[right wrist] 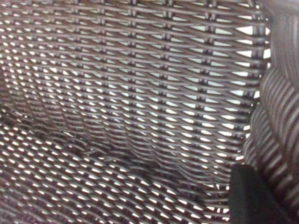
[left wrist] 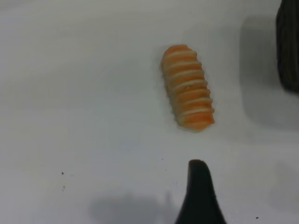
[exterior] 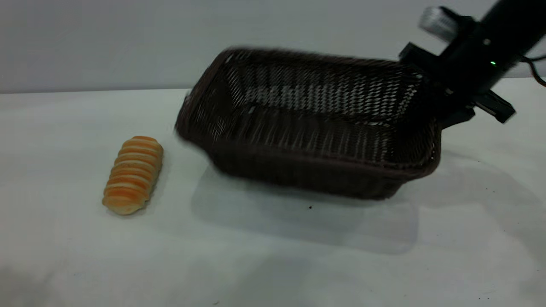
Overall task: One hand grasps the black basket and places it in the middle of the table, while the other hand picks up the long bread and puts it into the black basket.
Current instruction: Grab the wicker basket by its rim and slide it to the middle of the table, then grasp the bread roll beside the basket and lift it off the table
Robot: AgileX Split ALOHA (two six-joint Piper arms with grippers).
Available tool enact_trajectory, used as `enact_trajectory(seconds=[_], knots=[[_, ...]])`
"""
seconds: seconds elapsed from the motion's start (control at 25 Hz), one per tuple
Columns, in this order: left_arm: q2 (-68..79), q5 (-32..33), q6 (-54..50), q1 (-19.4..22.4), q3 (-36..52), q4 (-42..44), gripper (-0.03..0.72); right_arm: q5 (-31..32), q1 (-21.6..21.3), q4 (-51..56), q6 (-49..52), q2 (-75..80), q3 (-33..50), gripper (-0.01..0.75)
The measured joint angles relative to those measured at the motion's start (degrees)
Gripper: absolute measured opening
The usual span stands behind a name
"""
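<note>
Item 1, the black basket (exterior: 307, 123): on my exterior view I see it tilted, raised off the table (exterior: 273, 256), with a shadow beneath it. The right gripper (exterior: 431, 106) meets it at the right-hand rim; my read is that it is clamped on that rim, though the fingertips themselves are hidden behind the wicker. The right wrist view gives me what the exterior cannot: the weave up close, filling the picture, with one dark finger (right wrist: 250, 196) against the braided rim. I see nothing inside the basket (the floor and walls show bare weave).

Item 2, the long bread (exterior: 133, 174): lying flat on the table, left of the basket and apart from it, nothing in between.

Item 3, the left gripper (left wrist: 200, 196): absent from my exterior view; the left wrist view alone shows one dark fingertip above the table, near the bread but not touching it. Whether those fingers are apart or together, I cannot tell. A corner of the basket shows at that view's edge
</note>
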Motion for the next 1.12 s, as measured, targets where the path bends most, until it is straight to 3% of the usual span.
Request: enact_trajectory(seconds=[0.24,0.6,0.92,1.12], knots=[[0.0,0.1,0.0,0.0,0.0,0.0,0.568,2.6,4.1,-4.0,0.9,8.6,-10.3,0.090],[0.2,0.9,0.0,0.0,0.0,-1.3,0.568,0.6,4.6,-9.0,2.1,11.0,-11.8,0.121],[9.0,-1.1,0.1,0.0,0.0,-4.3,0.568,0.9,4.6,-14.6,1.4,7.8,-11.8,0.427],[18.6,-5.0,0.1,0.0,-0.6,-4.4,0.568,4.5,4.6,-21.5,1.0,-3.6,-11.8,0.482]])
